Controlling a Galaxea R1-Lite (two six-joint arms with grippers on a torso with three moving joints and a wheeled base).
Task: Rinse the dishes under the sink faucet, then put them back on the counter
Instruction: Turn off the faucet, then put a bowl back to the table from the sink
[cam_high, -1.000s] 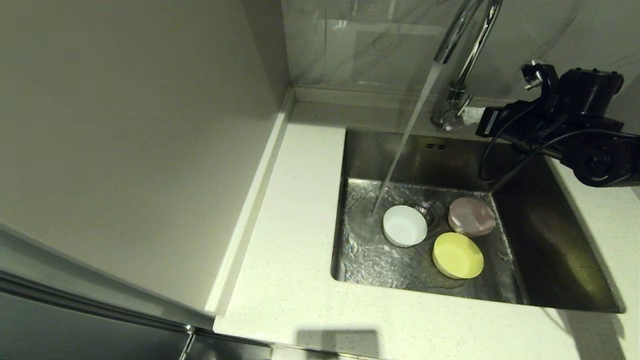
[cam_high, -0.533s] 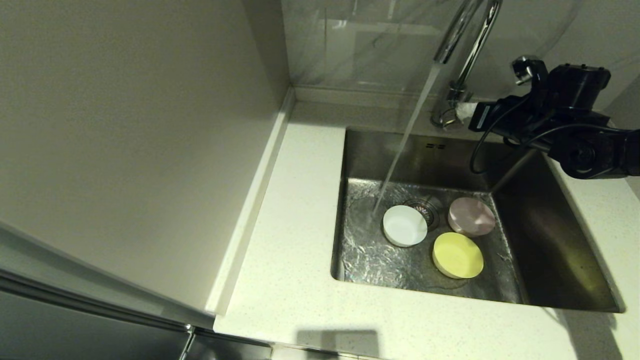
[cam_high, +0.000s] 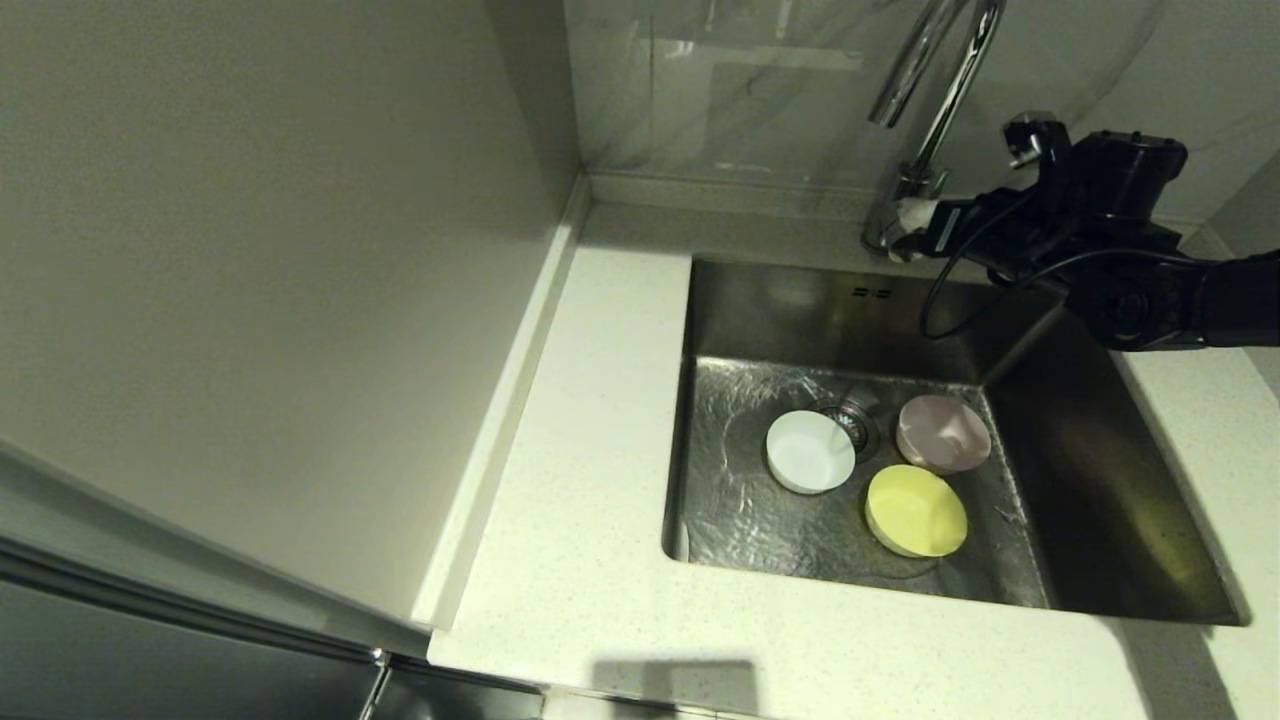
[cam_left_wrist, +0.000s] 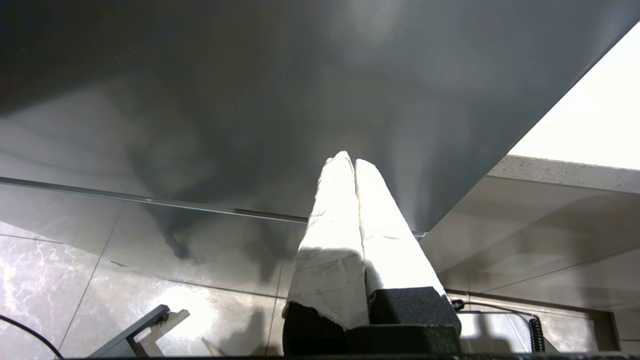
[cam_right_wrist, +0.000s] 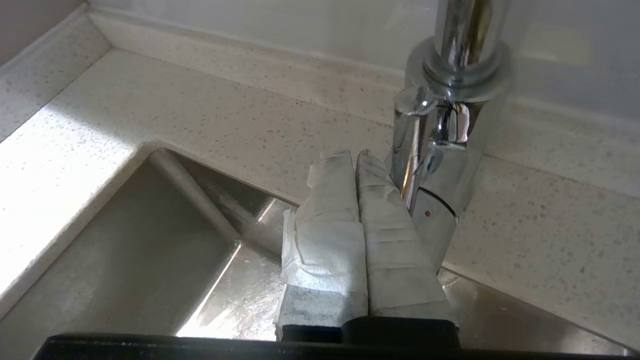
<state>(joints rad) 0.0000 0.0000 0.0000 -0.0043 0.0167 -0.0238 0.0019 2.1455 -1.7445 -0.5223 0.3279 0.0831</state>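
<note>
Head cam cuts off our faucet (cam_high: 935, 90) top; both it and wrist cam show right gripper (cam_right_wrist: 356, 155) clenched empty beside its base.

Dim, warm-tinted kitchen scene with uneven light and local glare.

Head view: the counter (cam_high: 590, 520) is the brightest surface; the sink (cam_high: 1100, 520) falls into deep shadow on its right side, and a dark rectangular shadow lies on the counter's front edge. The wet sink floor glints. The faucet (cam_high: 940, 90) shows sharp chrome highlights. Left wrist view: the taped fingers (cam_left_wrist: 345, 210) are overexposed against a dark, shadowed panel. Right wrist view: the counter's near corner is washed out; the nearest faucet parts look soft.
</note>
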